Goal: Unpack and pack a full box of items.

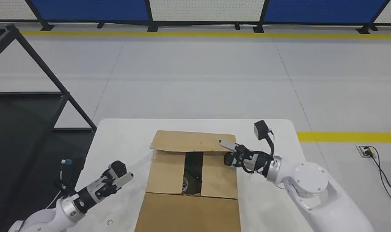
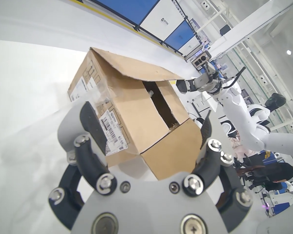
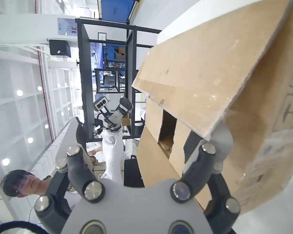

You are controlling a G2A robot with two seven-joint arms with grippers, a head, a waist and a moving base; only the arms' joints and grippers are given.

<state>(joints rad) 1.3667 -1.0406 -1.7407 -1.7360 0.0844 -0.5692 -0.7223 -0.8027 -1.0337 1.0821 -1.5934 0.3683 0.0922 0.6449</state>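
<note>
Table [image 1: 122, 140]: white; the box stands in the middle of it.

Box [image 1: 168, 171]: brown cardboard, upright, top partly open. Far flap [image 1: 192, 140] is raised at an angle. The two side flaps lie nearly flat with a dark slot [image 1: 194, 171] between them. The near flap folds outward toward the robot. Printed labels and clear tape are on the side wall facing the left arm.

Right gripper [image 1: 226, 152]: at the box's far right top corner, level with the flaps. Jaws are spread wide and clamp nothing. In the right wrist view one of its fingertips [image 3: 217, 135] sits under the corner of the raised far flap, touching its edge; the other finger is out in free air, apart from the cardboard.

Left gripper [image 1: 124, 172]: over bare table on the box's left side, near it but not touching. Jaws are spread wide and hold nothing, pointing at the labelled wall.

Contents [image 1: 193, 166]: dark items show through the slot; too small to tell what they are.
</note>
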